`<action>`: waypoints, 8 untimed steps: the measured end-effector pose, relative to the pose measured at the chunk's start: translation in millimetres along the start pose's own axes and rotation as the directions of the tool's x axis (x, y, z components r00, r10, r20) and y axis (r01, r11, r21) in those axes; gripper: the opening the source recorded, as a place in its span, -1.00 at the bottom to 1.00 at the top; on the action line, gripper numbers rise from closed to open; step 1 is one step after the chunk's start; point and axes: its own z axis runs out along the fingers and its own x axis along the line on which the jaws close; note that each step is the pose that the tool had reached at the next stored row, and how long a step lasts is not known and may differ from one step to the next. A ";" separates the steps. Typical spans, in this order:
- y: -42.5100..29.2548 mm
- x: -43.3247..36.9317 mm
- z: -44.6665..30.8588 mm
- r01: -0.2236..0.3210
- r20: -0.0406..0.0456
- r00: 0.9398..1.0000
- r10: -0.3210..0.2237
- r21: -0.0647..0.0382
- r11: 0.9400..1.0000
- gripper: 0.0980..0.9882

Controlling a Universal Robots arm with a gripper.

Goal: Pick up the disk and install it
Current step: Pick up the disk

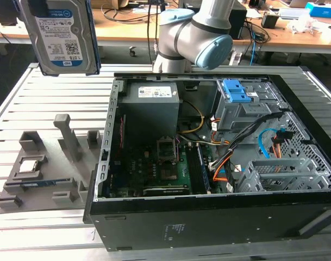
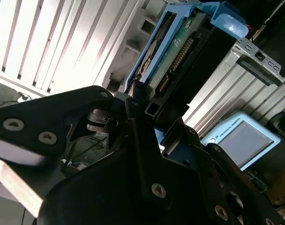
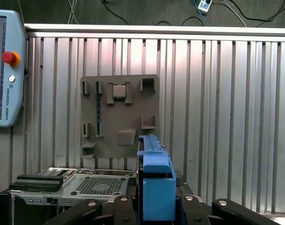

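Disk (image 1: 62,37) aloft, label facing out, above the slatted table's (image 1: 45,98) far edge, on the exterior view's left. Gripper (image 2: 147,110) clamped on its blue-framed end. Open computer case (image 1: 208,217) sits well apart.

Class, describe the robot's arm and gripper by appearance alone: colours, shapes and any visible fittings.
The arm is built of rounded silver-grey tube sections, with pale blue round caps on two joints. The gripper is matt black, made of flat angular link plates joined by round screw heads and pivots, as seen in both wrist views.
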 end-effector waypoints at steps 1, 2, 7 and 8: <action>-2.5 -0.1 0.0 0.000 0.000 1.000 0.000 0.000 1.000 -0.40; -5.6 -0.1 0.0 0.000 0.000 1.000 0.000 0.000 1.000 -0.40; -25.7 0.0 -0.3 0.000 -0.001 1.000 0.000 0.000 1.000 -0.40; -28.0 0.0 -0.3 0.000 -0.001 1.000 0.000 0.000 1.000 -0.40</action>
